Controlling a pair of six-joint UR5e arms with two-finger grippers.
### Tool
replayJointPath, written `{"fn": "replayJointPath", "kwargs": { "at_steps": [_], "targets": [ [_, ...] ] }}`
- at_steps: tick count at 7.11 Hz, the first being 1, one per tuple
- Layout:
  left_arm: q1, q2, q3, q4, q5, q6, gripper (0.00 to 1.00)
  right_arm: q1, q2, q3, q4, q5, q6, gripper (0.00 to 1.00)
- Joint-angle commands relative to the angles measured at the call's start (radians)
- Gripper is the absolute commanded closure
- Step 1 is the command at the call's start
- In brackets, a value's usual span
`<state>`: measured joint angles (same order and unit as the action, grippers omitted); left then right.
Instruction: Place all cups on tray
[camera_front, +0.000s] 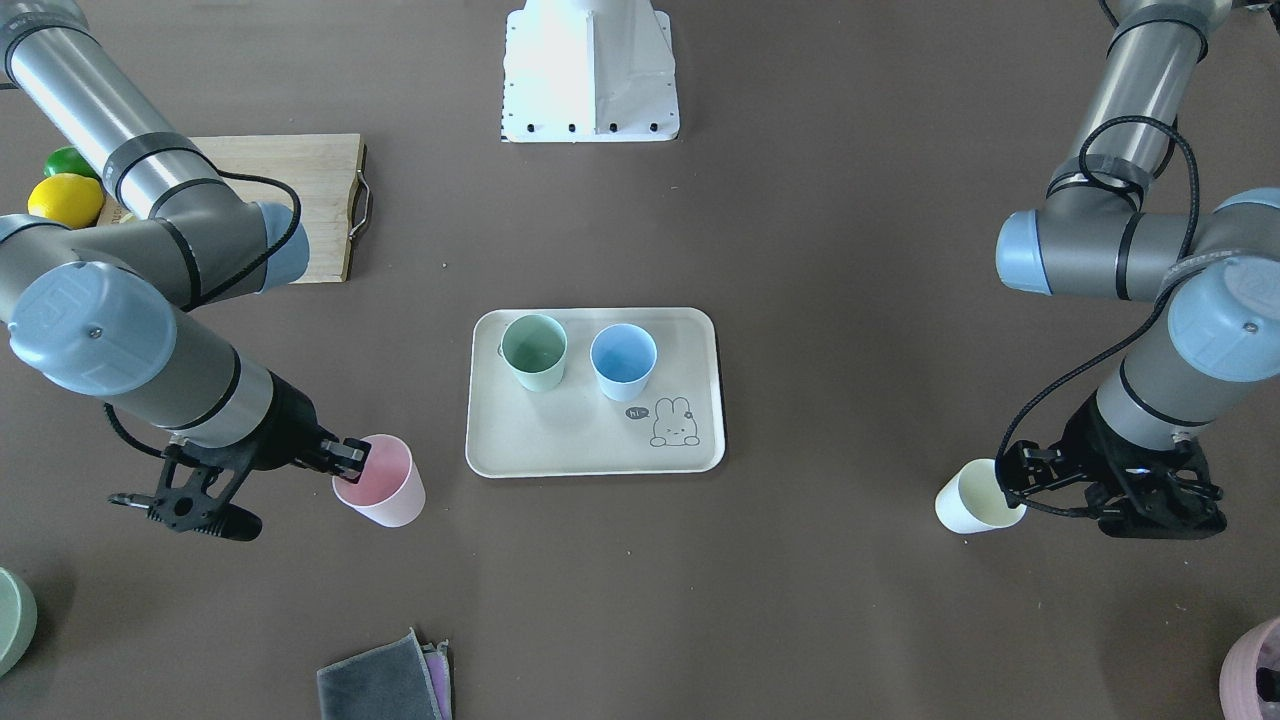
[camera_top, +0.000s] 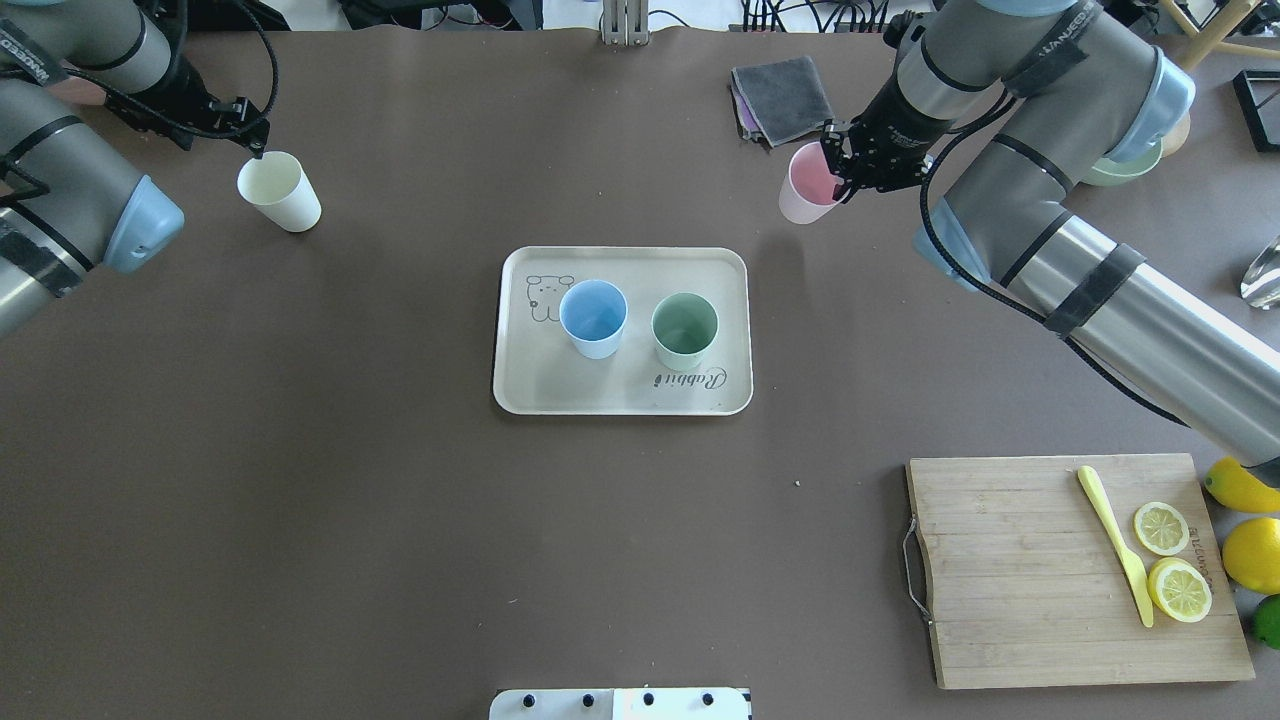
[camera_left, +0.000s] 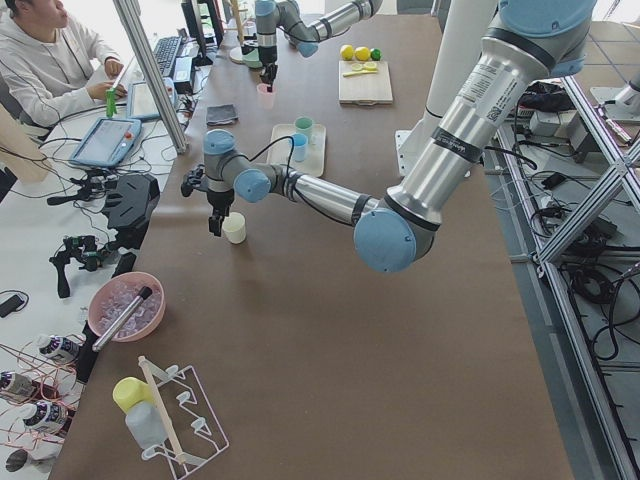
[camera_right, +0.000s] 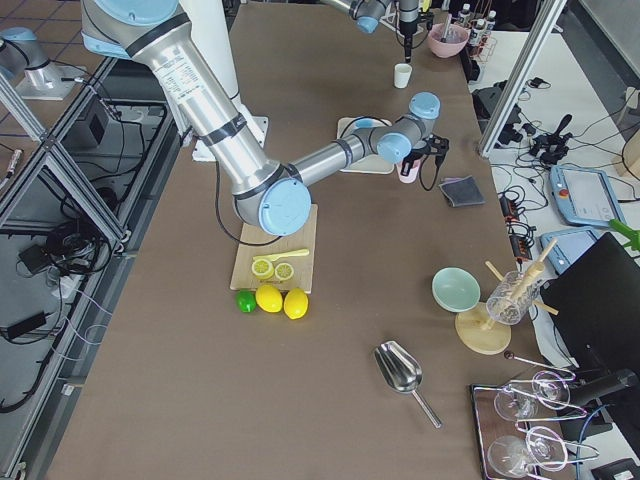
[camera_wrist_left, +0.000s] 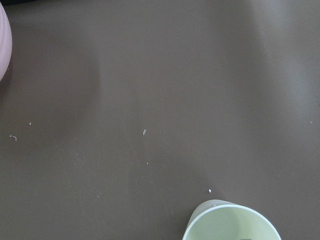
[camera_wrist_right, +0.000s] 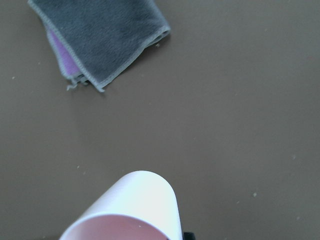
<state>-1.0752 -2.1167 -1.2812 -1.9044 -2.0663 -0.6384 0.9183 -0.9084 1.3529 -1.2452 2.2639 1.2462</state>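
The cream-beige tray (camera_front: 590, 445) (camera_top: 620, 395) lies mid-table and holds the pale green cup (camera_front: 534, 351) (camera_top: 685, 331) and the light blue cup (camera_front: 623, 360) (camera_top: 593, 318), both upright. The pink cup (camera_front: 385, 490) (camera_top: 806, 185) (camera_wrist_right: 132, 210) is off the tray, by the cloth. My right gripper (camera_front: 352, 455) (camera_top: 843, 170) is shut on its rim. The cream-yellow cup (camera_front: 972, 497) (camera_top: 281, 191) (camera_wrist_left: 231, 222) stands on the table at the other end. My left gripper (camera_front: 1012, 478) (camera_top: 258, 148) is just above its rim, jaws apart.
A folded grey and purple cloth (camera_front: 385, 680) (camera_top: 782, 95) (camera_wrist_right: 95, 37) lies near the pink cup. A wooden cutting board (camera_top: 1075, 565) holds a yellow knife and lemon slices, with lemons (camera_top: 1255, 552) beside it. A green bowl (camera_front: 12, 618) and a pink bowl (camera_front: 1255, 668) sit at the table edges.
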Motion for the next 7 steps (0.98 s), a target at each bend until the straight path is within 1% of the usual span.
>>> {"fn": "replayJointPath", "kwargs": {
  "at_steps": [1,2,3,4,5,6,7],
  "targets": [
    [0.024,0.009,0.074,-0.097,0.002,-0.007,0.2,-0.086,0.016,0.051,0.001,-0.012,0.062,1.0],
    [0.029,0.011,0.076,-0.102,0.0,-0.009,0.31,-0.108,0.02,0.055,0.003,-0.014,0.064,1.0],
    [0.046,0.011,0.074,-0.102,0.0,-0.047,0.58,-0.127,0.026,0.058,0.003,-0.03,0.062,1.0],
    [0.057,-0.002,0.062,-0.099,-0.006,-0.073,1.0,-0.133,0.032,0.058,0.003,-0.033,0.064,1.0],
    [0.066,-0.014,0.059,-0.1,-0.008,-0.072,1.0,-0.143,0.034,0.057,0.004,-0.041,0.062,1.0],
    [0.069,-0.05,0.025,-0.075,-0.03,-0.095,1.0,-0.157,0.034,0.052,0.032,-0.069,0.064,1.0],
    [0.084,-0.087,-0.002,-0.067,-0.049,-0.154,1.0,-0.167,0.033,0.046,0.048,-0.073,0.064,1.0]
  ]
}}
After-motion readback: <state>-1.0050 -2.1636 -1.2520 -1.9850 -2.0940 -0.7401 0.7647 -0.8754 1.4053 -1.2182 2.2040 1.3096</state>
